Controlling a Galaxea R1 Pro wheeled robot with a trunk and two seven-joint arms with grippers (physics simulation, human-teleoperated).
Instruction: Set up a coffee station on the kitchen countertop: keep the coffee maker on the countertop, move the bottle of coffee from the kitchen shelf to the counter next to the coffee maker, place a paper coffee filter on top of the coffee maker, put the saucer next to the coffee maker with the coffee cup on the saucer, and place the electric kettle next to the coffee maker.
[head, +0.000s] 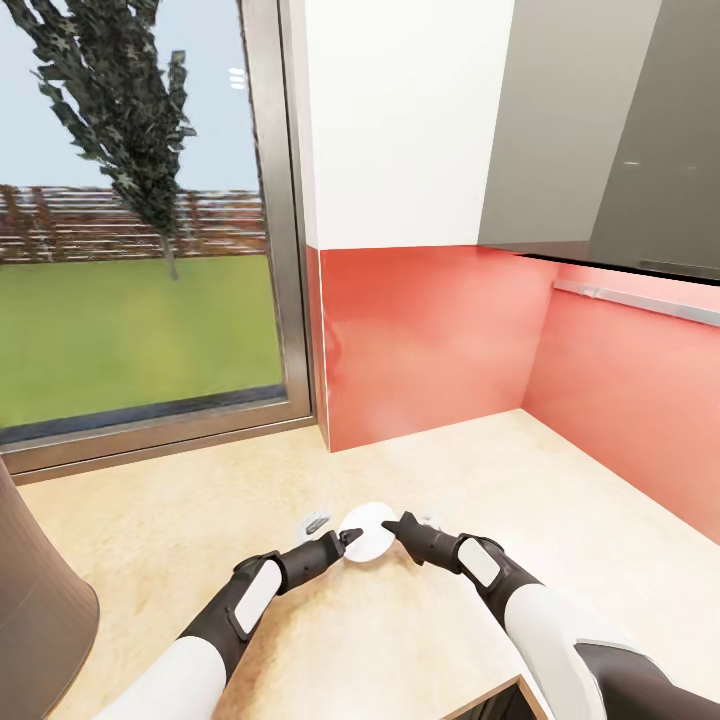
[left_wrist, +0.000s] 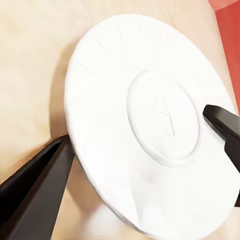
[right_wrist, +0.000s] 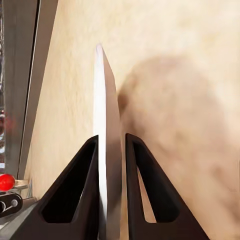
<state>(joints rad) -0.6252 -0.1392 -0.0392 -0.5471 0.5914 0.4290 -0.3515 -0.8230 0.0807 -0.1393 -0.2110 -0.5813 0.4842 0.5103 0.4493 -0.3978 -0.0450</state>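
A thin round white saucer (head: 368, 530) is held on edge just above the pale beige kitchen countertop (head: 200, 520), near its middle. My right gripper (head: 395, 525) is shut on its rim; the right wrist view shows the saucer (right_wrist: 102, 125) edge-on, pinched between the two dark fingers (right_wrist: 80, 185) of the right gripper (right_wrist: 112, 142). My left gripper (head: 350, 538) is at the saucer's opposite edge and stands open. In the left wrist view the saucer's ringed face (left_wrist: 145, 120) fills the space between the spread left gripper (left_wrist: 135, 127) fingers.
The red backsplash (head: 430, 340) closes the counter's corner behind and to the right. A large window (head: 130, 220) lies at the left, and a grey upper cabinet (head: 600, 130) hangs at the upper right. A dark brown-grey rounded object (head: 40, 610) stands at the near left edge.
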